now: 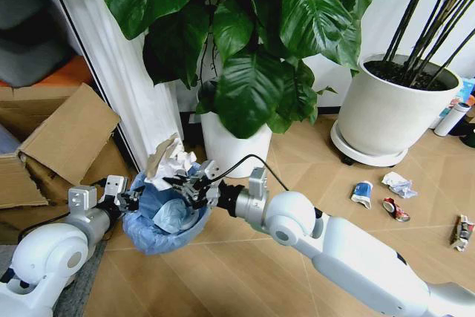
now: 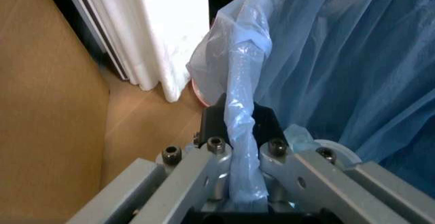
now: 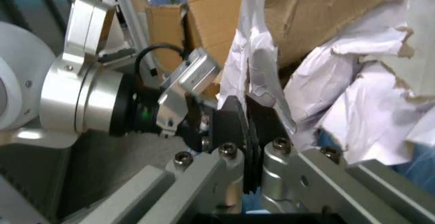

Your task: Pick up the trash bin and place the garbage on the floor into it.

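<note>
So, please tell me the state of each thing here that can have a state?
trash bin: standing on the floor, held by its rim
left gripper: shut on the bin rim
right gripper: shut on paper wad, above the bin
crushed can: lying on floor

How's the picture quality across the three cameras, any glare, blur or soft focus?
Head view: even daylight, sharp, soft shadow under the light blue bag-lined trash bin. Left wrist view: white curtain blown out, left claw clamped on the bag rim, fairly crisp. Right wrist view: right claw pinching crumpled white paper, slightly blurred, background soft.
</note>
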{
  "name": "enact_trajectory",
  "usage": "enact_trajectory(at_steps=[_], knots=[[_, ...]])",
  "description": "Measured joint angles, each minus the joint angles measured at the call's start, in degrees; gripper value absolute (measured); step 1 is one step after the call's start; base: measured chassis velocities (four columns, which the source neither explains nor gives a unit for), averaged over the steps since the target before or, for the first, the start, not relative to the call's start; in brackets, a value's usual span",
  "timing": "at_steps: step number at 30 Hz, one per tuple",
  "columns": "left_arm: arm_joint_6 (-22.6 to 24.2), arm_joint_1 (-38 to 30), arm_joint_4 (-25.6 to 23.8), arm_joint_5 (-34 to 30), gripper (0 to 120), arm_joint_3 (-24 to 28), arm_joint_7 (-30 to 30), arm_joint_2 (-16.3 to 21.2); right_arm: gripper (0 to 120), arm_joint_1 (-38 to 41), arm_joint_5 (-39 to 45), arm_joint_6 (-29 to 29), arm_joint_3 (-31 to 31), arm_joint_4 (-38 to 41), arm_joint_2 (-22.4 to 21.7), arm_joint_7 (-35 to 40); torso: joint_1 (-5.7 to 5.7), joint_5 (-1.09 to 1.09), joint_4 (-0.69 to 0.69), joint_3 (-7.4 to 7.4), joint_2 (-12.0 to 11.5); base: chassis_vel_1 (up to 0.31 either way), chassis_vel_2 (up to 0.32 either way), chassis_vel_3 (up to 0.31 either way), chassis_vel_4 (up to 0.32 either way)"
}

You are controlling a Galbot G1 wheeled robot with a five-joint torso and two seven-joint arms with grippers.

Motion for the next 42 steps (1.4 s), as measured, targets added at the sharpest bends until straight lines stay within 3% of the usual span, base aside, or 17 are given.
enact_trajectory(at_steps=[6, 8, 10, 12, 17, 19, 21, 23, 28, 35, 39, 42], knots=[[0.0, 0.2, 0.0, 0.0, 0, -0.2, 0.1, 0.0, 15, -0.8, -0.1, -0.3, -0.7, -0.6, 0.2, 0.0, 0.0, 0.01, 0.0, 0.0, 0.0, 0.0, 0.0, 0.0, 0.0], [0.0, 0.3, 0.0, 0.0, 0, -0.3, 0.2, 0.2, 26, -1.0, -0.2, -0.3, -0.7, -0.5, -0.1, 0.0, 0.0, 0.01, 0.0, 0.0, 0.0, 0.0, 0.0, 0.0, 0.0], [0.0, 0.3, 0.0, 0.0, 0, -0.4, 0.2, 0.3, 28, -1.1, -0.2, -0.3, -0.7, -0.5, -0.1, 0.0, 0.0, 0.01, 0.0, 0.0, 0.0, 0.0, 0.0, 0.0, 0.0], [0.0, 0.3, 0.0, 0.0, 0, -0.4, 0.2, 0.4, 41, -1.1, -0.4, -0.3, -0.4, -0.3, -0.4, 0.2, 0.0, 0.01, 0.0, 0.0, 0.0, 0.0, 0.0, 0.0, 0.0], [0.0, 0.3, -0.2, 0.0, 0, -0.4, 0.3, 0.2, 55, -1.2, -0.6, -0.3, 0.1, 0.0, -0.9, 0.8, 0.0, 0.01, 0.0, 0.0, 0.0, 0.0, 0.0, 0.0, 0.0], [0.0, 0.3, -0.3, 0.0, 0, -0.5, 0.2, -0.2, 67, -1.6, -0.7, -0.3, 1.7, 0.7, -1.2, 1.9, 0.0, 0.01, 0.0, 0.0, 0.0, 0.0, 0.0, 0.0, 0.0], [0.0, 0.4, -0.3, 0.0, 0, -0.6, 0.2, -0.3, 69, -1.7, -0.7, -0.3, 2.2, 1.0, -1.3, 2.3, 0.0, 0.01, 0.0, 0.0, 0.0, 0.0, 0.0, 0.0, 0.0], [0.0, 0.8, -0.4, 0.2, 0, -0.8, 0.2, -0.8, 81, -2.6, -0.6, -0.4, 4.6, 2.0, -2.3, 3.7, 0.0, 0.01, 0.01, 0.0, 0.0, 0.0, 0.0, 0.0, 0.0], [0.0, 1.0, -0.8, 0.6, 0, -0.9, 0.2, -1.8, 97, -8.0, -0.9, -1.4, 11.7, 3.5, -5.4, 4.5, 0.0, 0.02, -0.01, 0.0, 0.0, 0.0, 0.0, 0.0, 0.0], [-0.1, 1.1, -0.8, 2.0, 0, -1.0, 0.6, -3.3, 100, -17.6, -4.4, -1.2, 21.9, 4.8, -8.5, 4.4, 0.0, 0.03, -0.01, -0.01, 0.0, 0.0, 0.0, 0.0, 0.0], [-0.2, 1.4, -0.9, 4.4, 0, -0.8, 1.6, -5.4, 100, -28.3, -9.2, -0.4, 32.3, 6.4, -9.3, 4.2, 0.0, 0.03, -0.01, -0.01, 0.0, 0.0, 0.0, 0.0, 0.0], [-0.3, 1.8, -0.9, 6.0, 0, -0.8, 2.5, -6.1, 100, -32.9, -11.8, 0.2, 36.4, 6.5, -9.1, 4.0, 0.0, 0.03, -0.01, -0.01, 0.0, 0.0, 0.0, 0.0, 0.0]])
